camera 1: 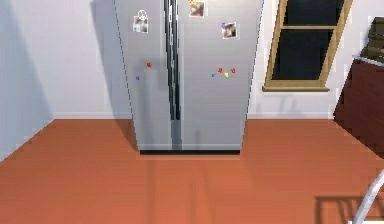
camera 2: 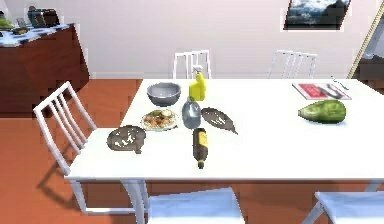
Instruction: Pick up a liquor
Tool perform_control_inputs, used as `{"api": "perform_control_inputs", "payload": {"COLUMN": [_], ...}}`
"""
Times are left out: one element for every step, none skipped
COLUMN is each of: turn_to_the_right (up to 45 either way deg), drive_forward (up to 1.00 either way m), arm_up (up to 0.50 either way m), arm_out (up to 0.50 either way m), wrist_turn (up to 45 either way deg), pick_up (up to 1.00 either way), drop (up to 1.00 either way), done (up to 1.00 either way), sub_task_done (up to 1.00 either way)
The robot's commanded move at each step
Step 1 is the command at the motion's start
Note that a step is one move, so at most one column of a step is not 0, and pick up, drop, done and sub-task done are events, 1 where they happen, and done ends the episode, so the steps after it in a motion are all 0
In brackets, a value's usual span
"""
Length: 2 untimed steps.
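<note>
A dark bottle with a yellowish neck (camera 2: 200,148) lies on its side on the white table (camera 2: 280,150), near the table's front edge in the arm side view. Just behind it stands a grey rounded flask (camera 2: 191,112), and farther back a small yellow bottle (camera 2: 198,85).
On the table are also a grey bowl (camera 2: 164,94), a plate of food (camera 2: 159,120), two dark leaf-shaped dishes (camera 2: 126,138), a green fruit (camera 2: 322,110) and a magazine (camera 2: 322,90). White chairs (camera 2: 62,118) ring it. The forward view has a steel fridge (camera 1: 188,70), a window (camera 1: 305,45) and a dark cabinet (camera 1: 362,100).
</note>
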Motion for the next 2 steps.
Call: {"api": "perform_control_inputs", "payload": {"turn_to_the_right": [0.0,0.0], "drive_forward": [0.00,0.00], "arm_up": [0.50,0.38], "arm_out": [0.00,0.00], "wrist_turn": [0.0,0.0], "pick_up": [0.00,0.00], "drop": [0.00,0.00], "done": [0.00,0.00], "sub_task_done": [0.00,0.00]}}
